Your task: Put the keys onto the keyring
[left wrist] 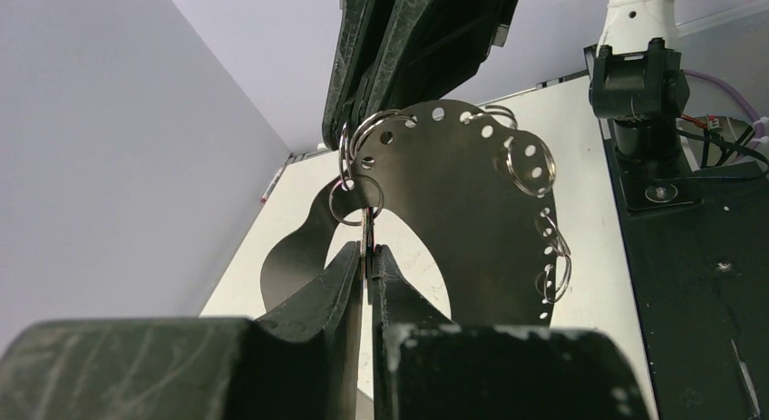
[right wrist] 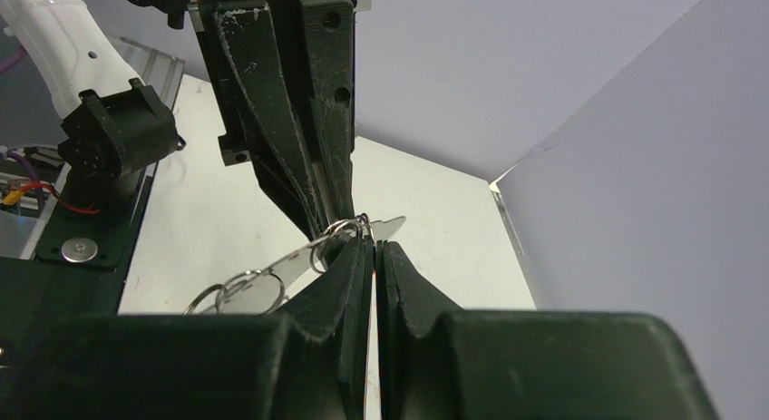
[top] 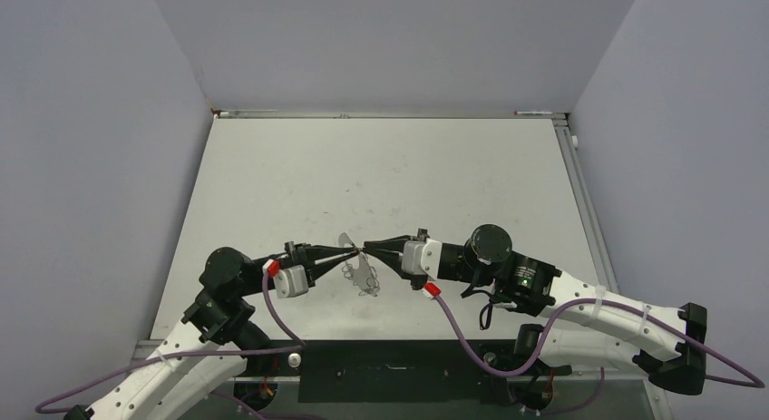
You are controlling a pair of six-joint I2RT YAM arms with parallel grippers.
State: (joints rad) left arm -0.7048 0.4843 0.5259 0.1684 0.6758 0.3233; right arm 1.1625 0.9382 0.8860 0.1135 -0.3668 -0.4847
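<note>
left claw (left wrist: 367, 257) and right claw (right wrist: 374, 248) both pinch the keyring (left wrist: 453, 202) midair.

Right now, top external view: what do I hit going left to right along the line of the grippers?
left arm → left gripper → keyring, a perforated metal plate strung with small rings and pinched by both grippers → right gripper → right arm
</note>
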